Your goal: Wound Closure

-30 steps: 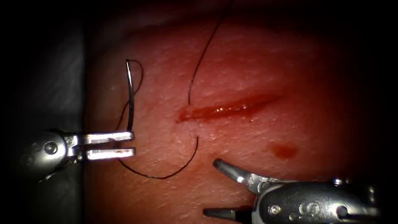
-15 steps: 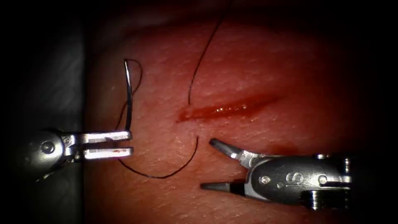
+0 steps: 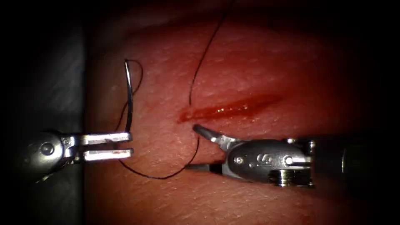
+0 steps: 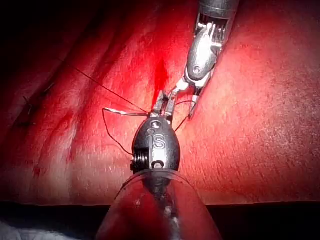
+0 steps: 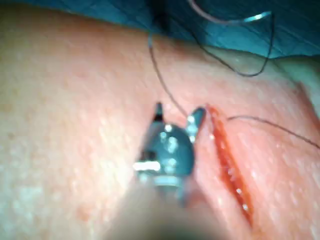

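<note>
The cut (image 3: 229, 109) lies across the tissue (image 3: 271, 62), wet with red fluid. My left tool (image 3: 127, 145) is at the tissue's left edge, shut on the lower end of the curved needle (image 3: 129, 96), which stands free of the tissue, left of the cut. The thread (image 3: 200, 62) enters by the cut's left end, comes out just below it and loops round to the needle's upper end. My right tool (image 3: 192, 147) is open just below the cut's left end, its jaws astride the thread, holding nothing. The right wrist view shows those open jaws (image 5: 178, 114) beside the cut (image 5: 227, 160).
A dark bench surface (image 3: 62, 83) borders the tissue on the left, behind the left tool's wrist. A blue drape (image 5: 300, 30) lies beyond the tissue in the right wrist view, with the needle (image 5: 255, 18) over it.
My right tool has moved up and to the left, from the lower right to the thread below the cut's left end, jaws still open. The left tool shifted slightly left with the needle.
</note>
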### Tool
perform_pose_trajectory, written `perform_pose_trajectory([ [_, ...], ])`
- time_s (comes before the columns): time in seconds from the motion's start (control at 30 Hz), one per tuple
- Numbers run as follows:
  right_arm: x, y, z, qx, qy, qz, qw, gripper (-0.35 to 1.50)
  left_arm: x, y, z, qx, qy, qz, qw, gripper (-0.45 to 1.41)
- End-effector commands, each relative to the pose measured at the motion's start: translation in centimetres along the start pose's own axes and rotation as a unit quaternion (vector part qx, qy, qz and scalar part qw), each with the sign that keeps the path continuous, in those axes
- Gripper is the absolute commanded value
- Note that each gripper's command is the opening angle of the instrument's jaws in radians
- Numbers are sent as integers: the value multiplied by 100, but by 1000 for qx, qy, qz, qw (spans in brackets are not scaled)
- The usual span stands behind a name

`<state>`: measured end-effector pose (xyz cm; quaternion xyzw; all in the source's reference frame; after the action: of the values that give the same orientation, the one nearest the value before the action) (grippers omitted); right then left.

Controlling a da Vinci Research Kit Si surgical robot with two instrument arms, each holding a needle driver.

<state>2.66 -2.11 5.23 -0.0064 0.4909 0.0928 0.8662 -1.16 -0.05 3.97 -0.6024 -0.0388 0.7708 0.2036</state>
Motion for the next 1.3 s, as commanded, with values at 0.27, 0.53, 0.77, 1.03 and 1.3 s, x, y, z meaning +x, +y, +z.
perform_pose_trajectory([
  [0.27,-13,-18,4,31,7,-10,999,-35,-8,0,6,-2,2,0,1000,-45],
  [0.53,18,-39,-18,48,16,-10,999,-35,-19,-9,4,6,-2,3,1000,-45],
  [0.77,56,-60,-56,57,16,-13,998,-35,-25,-16,1,14,-7,4,1000,-45],
  [1.03,88,-83,-81,74,29,-20,997,-35,-25,-15,1,14,-7,4,1000,-45],
  [1.3,79,-70,-74,75,26,-18,997,93,-23,-17,-4,14,-2,0,1000,-45],
])
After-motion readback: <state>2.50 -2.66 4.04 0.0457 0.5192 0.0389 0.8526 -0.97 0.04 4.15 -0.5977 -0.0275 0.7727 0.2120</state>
